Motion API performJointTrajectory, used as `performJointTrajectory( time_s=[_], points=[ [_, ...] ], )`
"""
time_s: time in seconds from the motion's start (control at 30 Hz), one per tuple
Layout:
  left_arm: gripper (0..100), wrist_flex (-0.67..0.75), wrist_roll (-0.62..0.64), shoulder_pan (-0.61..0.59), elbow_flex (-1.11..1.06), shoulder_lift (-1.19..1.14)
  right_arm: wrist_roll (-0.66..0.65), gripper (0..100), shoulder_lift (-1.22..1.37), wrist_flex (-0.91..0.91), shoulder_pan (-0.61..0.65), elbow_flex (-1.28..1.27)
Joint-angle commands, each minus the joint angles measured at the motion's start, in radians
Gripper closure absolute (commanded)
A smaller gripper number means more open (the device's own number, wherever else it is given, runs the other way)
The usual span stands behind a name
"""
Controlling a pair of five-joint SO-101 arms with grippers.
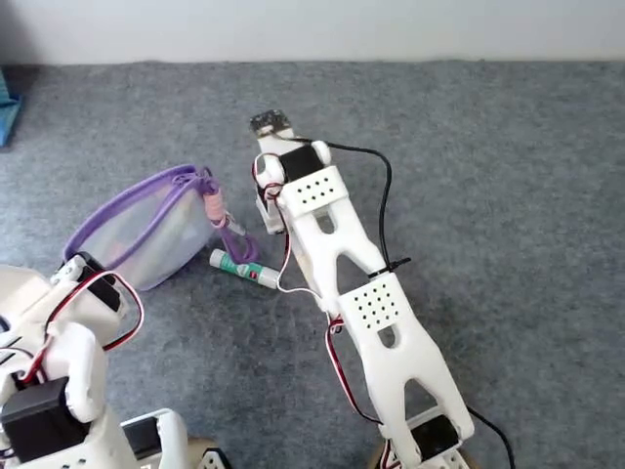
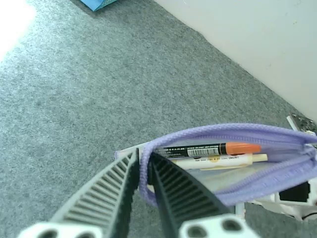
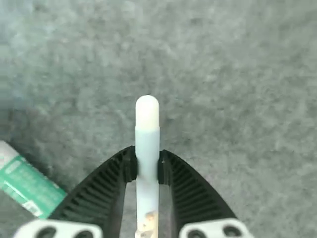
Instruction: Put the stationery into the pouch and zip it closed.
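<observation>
– Done?
– Partly: orange-capped marker (image 2: 208, 148) inside purple pouch (image 2: 233, 130), rim pinched by left gripper (image 2: 143, 154).
– Left?
– Dropping in white pen (image 3: 147, 119) clamped by right gripper (image 3: 147, 166), green-labelled tube (image 1: 242, 267) at pouch's four o'clock, zipping.

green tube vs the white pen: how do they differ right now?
The green tube lies loose on the carpet near the pouch; the white pen is clamped in the right gripper. The tube carries a green printed label; the pen is plain and pale, with a rounded white tip that sticks out past the fingertips. Both are outside the pouch.
</observation>
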State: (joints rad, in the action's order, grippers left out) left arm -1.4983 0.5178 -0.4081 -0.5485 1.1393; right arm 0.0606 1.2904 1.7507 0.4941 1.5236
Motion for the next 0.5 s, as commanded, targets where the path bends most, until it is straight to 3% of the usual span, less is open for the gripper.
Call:
performJointTrajectory(
  time_s=[0.0,0.2,0.47],
  points=[
    [99,0.002,0.011,-0.006,0.001,-0.017,-0.011,99.1,-0.088,0.050,-0.021,0.041],
    [99,-0.003,0.009,-0.008,0.002,-0.017,-0.011,99.1,-0.305,0.050,-0.021,-0.130],
    [99,0.000,0.011,-0.008,0.002,-0.017,-0.003,99.1,-0.762,0.047,-0.013,-0.603]
  ],
)
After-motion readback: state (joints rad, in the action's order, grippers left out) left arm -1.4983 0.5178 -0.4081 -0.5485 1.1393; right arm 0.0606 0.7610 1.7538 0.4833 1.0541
